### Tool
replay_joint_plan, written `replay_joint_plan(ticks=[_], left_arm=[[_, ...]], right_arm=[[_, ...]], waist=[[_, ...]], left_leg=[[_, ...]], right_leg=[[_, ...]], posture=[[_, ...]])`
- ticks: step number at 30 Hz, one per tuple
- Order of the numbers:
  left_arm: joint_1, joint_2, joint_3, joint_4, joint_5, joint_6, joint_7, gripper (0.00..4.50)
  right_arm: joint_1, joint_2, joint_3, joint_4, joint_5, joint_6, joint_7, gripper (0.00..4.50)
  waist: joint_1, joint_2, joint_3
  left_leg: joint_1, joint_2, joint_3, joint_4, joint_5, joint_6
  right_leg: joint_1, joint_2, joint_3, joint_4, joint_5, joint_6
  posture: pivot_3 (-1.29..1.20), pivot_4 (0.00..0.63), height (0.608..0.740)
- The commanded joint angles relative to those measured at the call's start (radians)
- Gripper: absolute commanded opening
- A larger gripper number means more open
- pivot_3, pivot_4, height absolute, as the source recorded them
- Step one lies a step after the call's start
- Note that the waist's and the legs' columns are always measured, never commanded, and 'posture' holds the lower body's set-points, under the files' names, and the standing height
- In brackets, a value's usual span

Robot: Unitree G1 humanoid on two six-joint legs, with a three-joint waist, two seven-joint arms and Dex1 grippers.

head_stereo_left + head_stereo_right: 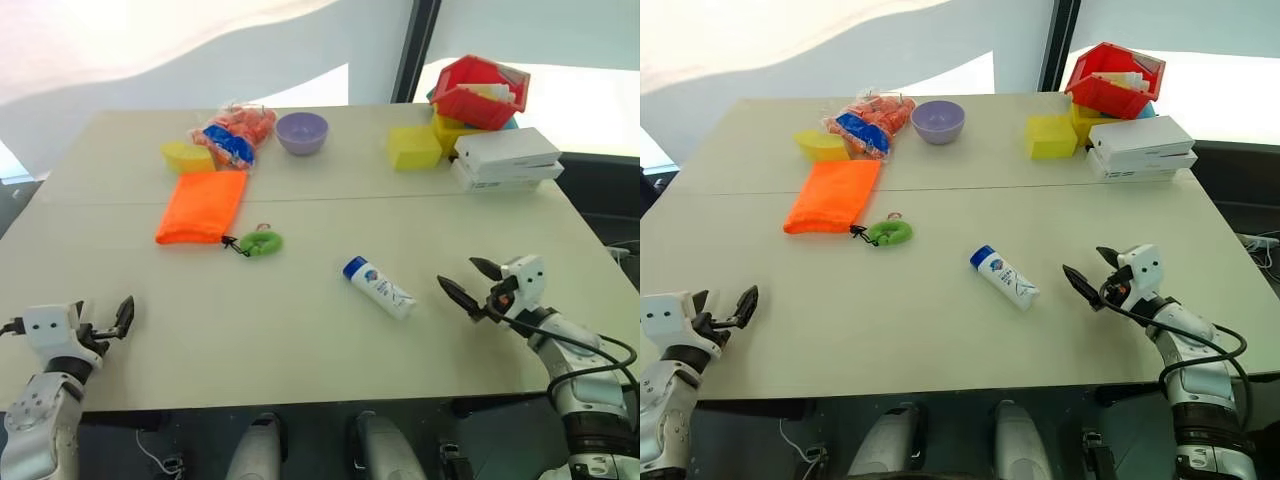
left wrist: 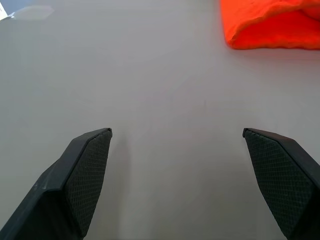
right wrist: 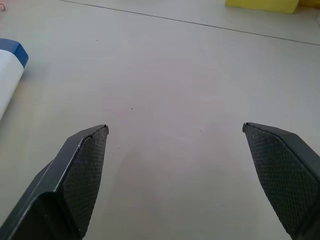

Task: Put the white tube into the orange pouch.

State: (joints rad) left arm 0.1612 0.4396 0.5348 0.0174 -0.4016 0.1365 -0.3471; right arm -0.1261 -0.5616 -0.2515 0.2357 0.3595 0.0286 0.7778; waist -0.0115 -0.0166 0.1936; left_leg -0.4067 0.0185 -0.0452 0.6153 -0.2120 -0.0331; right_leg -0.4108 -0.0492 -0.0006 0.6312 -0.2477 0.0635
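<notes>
The orange pouch [image 1: 201, 206] lay flat, the white tube [image 1: 379, 287] outside it; both the left gripper [image 1: 103, 323] and the right gripper [image 1: 471, 281] gaped wide, holding nothing.

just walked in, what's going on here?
Nothing is held yet. Both claws are open and empty over the table: the right claw sits just right of the white tube, which lies flat mid-table. The left claw is at the near left edge. The orange pouch lies farther back, left of centre.

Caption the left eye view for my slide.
Both open hands, left and right, hover apart; tube lies well right of pouch.
</notes>
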Motion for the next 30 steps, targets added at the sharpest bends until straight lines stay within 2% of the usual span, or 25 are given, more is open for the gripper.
replay_joint_plan(ticks=[1, 7, 14, 21, 30], left_arm=[[0.005, 0.005, 0.024, -0.037, 0.002, -0.015, 0.011, 4.50], [-0.023, -0.007, 0.021, -0.035, -0.022, -0.011, 0.020, 4.50], [-0.088, 0.007, -0.027, -0.034, 0.017, -0.020, 0.020, 4.50], [-0.243, 0.091, -0.161, 0.088, 0.239, -0.111, 0.059, 4.50], [-0.509, 0.157, -0.304, 0.411, 0.398, -0.246, 0.064, 4.50]], right_arm=[[-0.007, 0.000, -0.031, -0.004, 0.017, -0.030, 0.006, 4.46], [-0.010, 0.004, -0.026, 0.005, 0.011, -0.049, -0.001, 4.46], [-0.025, 0.022, -0.007, -0.008, 0.004, -0.054, -0.016, 4.46], [-0.064, 0.034, 0.025, -0.066, 0.019, -0.015, -0.003, 4.46], [-0.040, 0.070, 0.129, -0.380, 0.063, 0.125, -0.006, 4.46]], waist=[[0.000, 0.000, 0.000], [0.000, 0.000, 0.000], [0.000, 0.000, 0.000], [0.001, 0.000, 0.000], [0.000, 0.000, 0.000]], left_leg=[[0.000, 0.000, 0.000, 0.000, 0.000, 0.000], [0.000, 0.000, 0.000, 0.000, 0.000, 0.000], [0.000, 0.000, 0.000, 0.000, 0.000, 0.000], [0.001, 0.000, 0.000, 0.000, 0.000, 0.000], [0.001, 0.000, 0.000, 0.000, 0.000, 0.000]], right_leg=[[0.000, 0.000, 0.000, 0.000, 0.000, 0.000], [0.000, 0.000, 0.000, 0.000, 0.000, 0.000], [0.000, 0.001, 0.000, 0.000, 0.000, 0.000], [0.001, 0.001, 0.000, 0.001, 0.001, 0.000], [0.000, 0.003, 0.000, 0.002, 0.003, 0.005]], posture=[[0.00, 0.150, 0.740], [0.00, 0.150, 0.740], [0.00, 0.150, 0.740], [0.00, 0.150, 0.740], [0.00, 0.150, 0.740]])
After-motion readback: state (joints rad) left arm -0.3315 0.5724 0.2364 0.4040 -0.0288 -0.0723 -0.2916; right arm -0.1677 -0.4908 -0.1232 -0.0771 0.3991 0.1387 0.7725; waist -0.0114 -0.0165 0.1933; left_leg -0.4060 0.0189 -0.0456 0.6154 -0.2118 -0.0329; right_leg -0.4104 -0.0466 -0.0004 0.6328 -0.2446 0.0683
